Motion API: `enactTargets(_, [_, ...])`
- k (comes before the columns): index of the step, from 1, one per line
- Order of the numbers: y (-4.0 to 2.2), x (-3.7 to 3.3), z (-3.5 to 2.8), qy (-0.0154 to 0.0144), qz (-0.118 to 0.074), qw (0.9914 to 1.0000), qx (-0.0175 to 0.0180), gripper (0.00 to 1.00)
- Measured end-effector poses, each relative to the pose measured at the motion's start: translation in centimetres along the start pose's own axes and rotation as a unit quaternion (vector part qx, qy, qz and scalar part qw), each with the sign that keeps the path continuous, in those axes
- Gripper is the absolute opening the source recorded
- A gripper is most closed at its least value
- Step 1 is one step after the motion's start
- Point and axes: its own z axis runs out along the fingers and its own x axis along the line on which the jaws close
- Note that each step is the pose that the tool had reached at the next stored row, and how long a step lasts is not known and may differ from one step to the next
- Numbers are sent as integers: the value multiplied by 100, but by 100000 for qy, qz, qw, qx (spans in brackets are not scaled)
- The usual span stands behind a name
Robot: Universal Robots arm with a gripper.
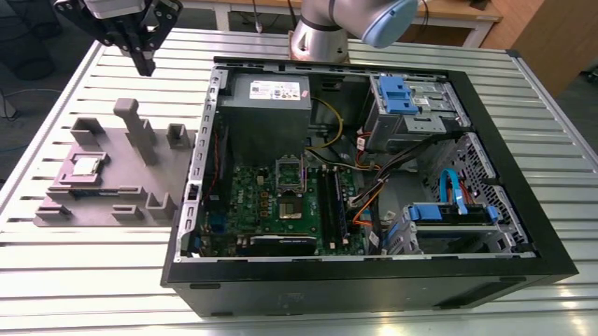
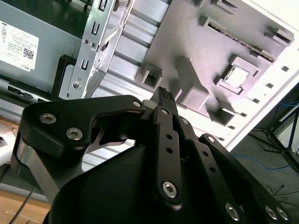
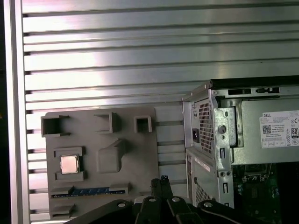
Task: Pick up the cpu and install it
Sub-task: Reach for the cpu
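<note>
The silver arm (image 1: 323, 38) wore a pale-blue joint cap (image 1: 388, 21); the black gripper (image 1: 145, 68) was studded with silver screws (image 2: 169, 188).

In the exterior view the arm (image 1: 323, 35) and the top of the end effector (image 1: 145, 66) run off the picture's edge. In both wrist views the end effector's own dark body covers part of the tray (image 3: 135, 149) and of the worktop (image 3: 140, 46), and the computer case (image 3: 224, 135) is cut by the frame edge.
</note>
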Motion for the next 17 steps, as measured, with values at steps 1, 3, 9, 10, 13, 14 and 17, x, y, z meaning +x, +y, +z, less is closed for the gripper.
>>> enactTargets(1, [0, 4, 0, -3, -1, 100000, 0, 10])
enactTargets(3, [-1, 11, 0, -1, -3, 100000, 0, 10])
enactTargets(9, [-3, 34, 0, -2, -1, 100000, 0, 10])
enactTargets(10, [-3, 37, 0, -1, -1, 100000, 0, 10])
enactTargets(13, [-4, 48, 0, -1, 1, 100000, 1, 10])
enactTargets(14, [-4, 52, 0, 1, 0, 100000, 1, 10])
enactTargets(17, [-5, 63, 0, -2, -1, 100000, 1, 10])
